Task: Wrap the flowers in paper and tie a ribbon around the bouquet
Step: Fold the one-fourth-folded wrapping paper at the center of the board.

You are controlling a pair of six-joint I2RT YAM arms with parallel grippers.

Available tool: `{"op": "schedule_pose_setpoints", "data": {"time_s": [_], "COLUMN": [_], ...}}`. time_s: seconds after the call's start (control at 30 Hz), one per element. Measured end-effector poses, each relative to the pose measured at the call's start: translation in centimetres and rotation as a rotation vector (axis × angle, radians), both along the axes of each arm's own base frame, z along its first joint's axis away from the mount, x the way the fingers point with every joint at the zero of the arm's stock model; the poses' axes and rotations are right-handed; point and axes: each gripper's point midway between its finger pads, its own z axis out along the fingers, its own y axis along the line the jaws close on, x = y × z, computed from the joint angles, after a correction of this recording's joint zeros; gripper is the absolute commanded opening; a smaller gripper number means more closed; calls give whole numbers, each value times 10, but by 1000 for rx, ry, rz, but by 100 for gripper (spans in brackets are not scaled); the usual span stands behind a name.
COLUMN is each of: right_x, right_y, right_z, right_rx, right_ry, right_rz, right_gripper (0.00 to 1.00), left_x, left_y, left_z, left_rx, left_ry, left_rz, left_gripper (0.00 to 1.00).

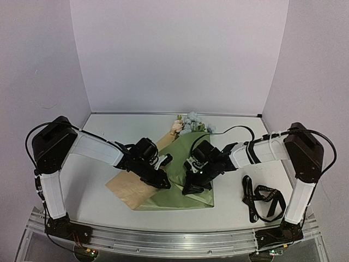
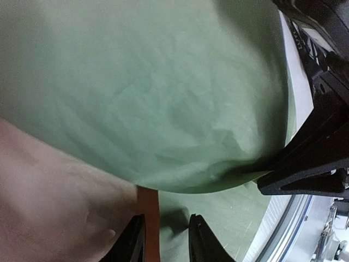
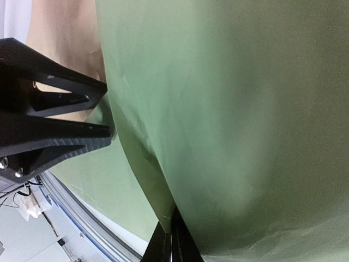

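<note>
The paper [image 1: 188,164] lies mid-table, olive green face up, and its tan underside shows at the left. Above its far edge the flowers [image 1: 188,123] stick out, pink and pale blue. My left gripper [image 1: 163,184] sits low over the paper's left fold. Its jaws [image 2: 166,240] stand a little apart, and a loose tan-and-green fold lies between them. Right of it, my right gripper [image 1: 192,189] is shut on a raised green flap [image 3: 229,120], pinched at the fingertips [image 3: 173,243]. The black ribbon [image 1: 262,197] lies loose on the table at the right.
The table's metal front rail [image 1: 163,236] runs just below the paper's near edge. White walls close in the back and both sides. The two grippers' fingers are close together over the paper's near half.
</note>
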Motion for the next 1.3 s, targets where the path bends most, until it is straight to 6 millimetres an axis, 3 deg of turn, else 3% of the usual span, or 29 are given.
{"op": "schedule_pose_setpoints", "data": {"time_s": [0.2, 0.5, 0.67, 0.77, 0.87, 1.1, 1.3], "right_x": [-1, -2, -3, -1, 0, -2, -6], "right_y": [2, 13, 16, 14, 13, 12, 16], "right_z": [1, 8, 6, 4, 4, 1, 5], "right_rx": [10, 56, 71, 69, 76, 93, 117], "right_ry": [7, 45, 70, 83, 102, 155, 188], "right_rz": [4, 21, 27, 19, 11, 8, 22], "right_gripper": [1, 1, 0, 0, 2, 8, 28], "left_x": [2, 37, 69, 79, 81, 74, 79], "left_y": [12, 23, 7, -5, -10, -9, -2], "left_z": [9, 38, 63, 68, 60, 17, 5], "left_rx": [-3, -67, -124, -147, -147, -110, -102], "left_ry": [-8, -40, -95, -122, -117, -41, -12], "left_rz": [36, 116, 106, 82, 54, 3, 19], "left_gripper": [47, 48, 47, 46, 44, 39, 37]}}
